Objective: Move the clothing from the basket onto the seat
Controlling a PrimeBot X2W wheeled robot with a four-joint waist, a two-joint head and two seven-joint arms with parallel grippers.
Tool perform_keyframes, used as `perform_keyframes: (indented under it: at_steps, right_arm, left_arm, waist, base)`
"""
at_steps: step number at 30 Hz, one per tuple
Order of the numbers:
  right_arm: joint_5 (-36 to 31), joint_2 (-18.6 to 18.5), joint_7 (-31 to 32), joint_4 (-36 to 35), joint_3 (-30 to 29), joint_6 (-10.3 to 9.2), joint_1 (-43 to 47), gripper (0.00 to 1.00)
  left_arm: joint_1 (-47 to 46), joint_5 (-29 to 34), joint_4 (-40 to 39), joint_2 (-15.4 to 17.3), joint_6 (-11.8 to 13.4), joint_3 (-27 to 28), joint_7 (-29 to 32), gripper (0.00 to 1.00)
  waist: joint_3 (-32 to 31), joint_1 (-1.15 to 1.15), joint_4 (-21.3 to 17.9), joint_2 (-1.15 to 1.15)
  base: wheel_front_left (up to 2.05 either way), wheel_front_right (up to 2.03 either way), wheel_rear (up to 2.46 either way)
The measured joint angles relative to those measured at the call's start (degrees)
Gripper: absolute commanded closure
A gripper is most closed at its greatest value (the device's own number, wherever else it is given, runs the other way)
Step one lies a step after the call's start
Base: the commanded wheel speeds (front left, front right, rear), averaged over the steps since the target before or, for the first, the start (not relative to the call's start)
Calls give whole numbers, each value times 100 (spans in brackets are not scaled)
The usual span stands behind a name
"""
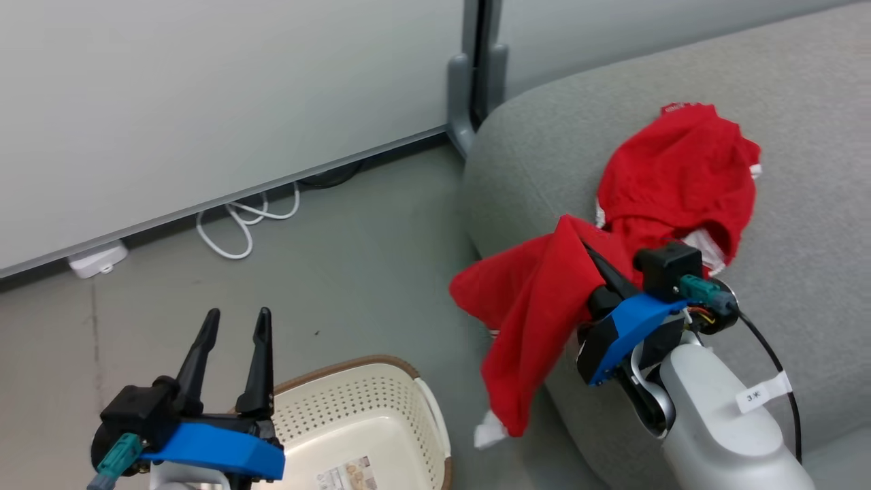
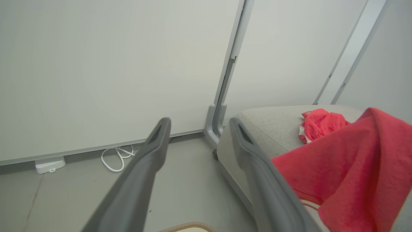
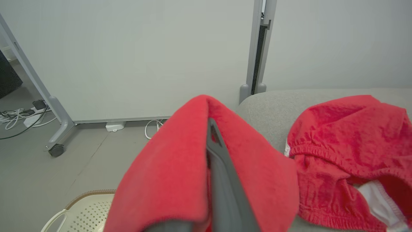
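Okay, your right gripper [image 1: 592, 262] is pinched shut on a soft bright-red fabric garment [image 1: 537, 320], draped over it, long axis hanging downward, white hem lowest.

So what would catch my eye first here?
The bright red garment pinched in the right gripper, hanging at the edge of the grey sofa. A second red garment lies crumpled on the sofa just beyond. At lower left, the left gripper hangs open above the cream basket, whose visible part looks empty.
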Motion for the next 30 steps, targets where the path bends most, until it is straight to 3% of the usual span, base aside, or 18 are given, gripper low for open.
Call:
perform_keyframes:
  at_steps: [13,30]
  right_arm:
    - [-240,36,559,-1478,-569,0,1006,100]
    - [-488,193,967,-2380,-944,0,1338,100]
  left_arm:
    - [169,591,-98,-301,-316,699,0,0]
    - [159,833,38,-397,-490,833,0,0]
  waist:
    - [168,0,-728,0]
    - [373,1,-1038,0]
  base:
    - [0,0,0]
    - [0,0,0]
